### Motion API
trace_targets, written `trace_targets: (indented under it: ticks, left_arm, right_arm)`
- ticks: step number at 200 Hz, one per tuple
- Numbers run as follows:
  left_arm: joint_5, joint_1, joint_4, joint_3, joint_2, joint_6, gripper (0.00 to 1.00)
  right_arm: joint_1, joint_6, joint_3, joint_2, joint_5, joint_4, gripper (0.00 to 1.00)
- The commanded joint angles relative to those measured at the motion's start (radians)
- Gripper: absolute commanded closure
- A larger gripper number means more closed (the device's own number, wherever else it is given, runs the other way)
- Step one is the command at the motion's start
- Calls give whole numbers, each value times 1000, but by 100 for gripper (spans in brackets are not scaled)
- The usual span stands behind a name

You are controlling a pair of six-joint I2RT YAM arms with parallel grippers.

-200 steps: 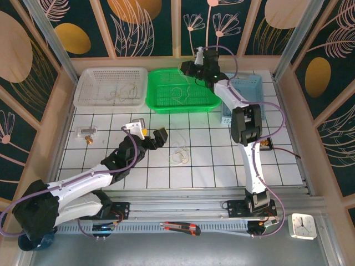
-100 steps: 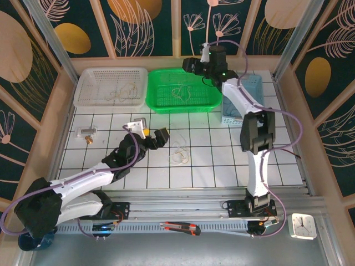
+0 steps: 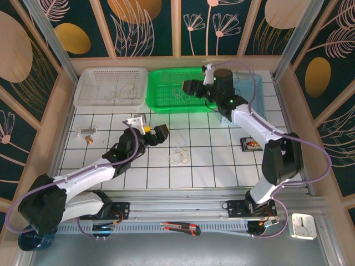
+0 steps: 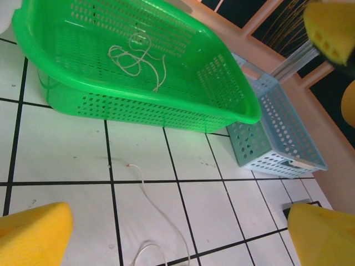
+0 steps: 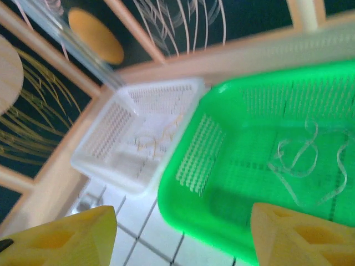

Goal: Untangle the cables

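My left gripper [image 3: 153,133] hovered wide open and empty, the white cable clump [image 3: 178,154] lying just to its right, on the tiles [image 3: 213,160] on the near side of the green basket [image 3: 166,108]. My right gripper [image 3: 187,87], fingers parted and empty, hung over that basket, farther from the clump.

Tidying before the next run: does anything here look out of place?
What looks like a red and black utility knife lies on the front rail between the arm bases, apart from the cable work. One white cable also lies loose on the table.
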Motion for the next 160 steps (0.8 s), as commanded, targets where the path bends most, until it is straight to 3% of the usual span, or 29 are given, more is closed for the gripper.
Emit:
trace_targets:
  ticks: [1, 34, 74, 160]
  left_arm:
    - [19, 19, -39, 34, 26, -16, 1]
    - [16, 49, -53, 31, 42, -37, 1]
    - [38, 103, -46, 4, 27, -80, 1]
    - [52, 133, -12, -38, -9, -131, 1]
  right_arm:
    - [46, -22, -106, -69, 61, 35, 35]
    - [133, -105, -210, -54, 143, 0, 36]
    - [240, -205, -215, 85, 284, -22, 36]
    - [292, -246, -125, 318, 443, 24, 32]
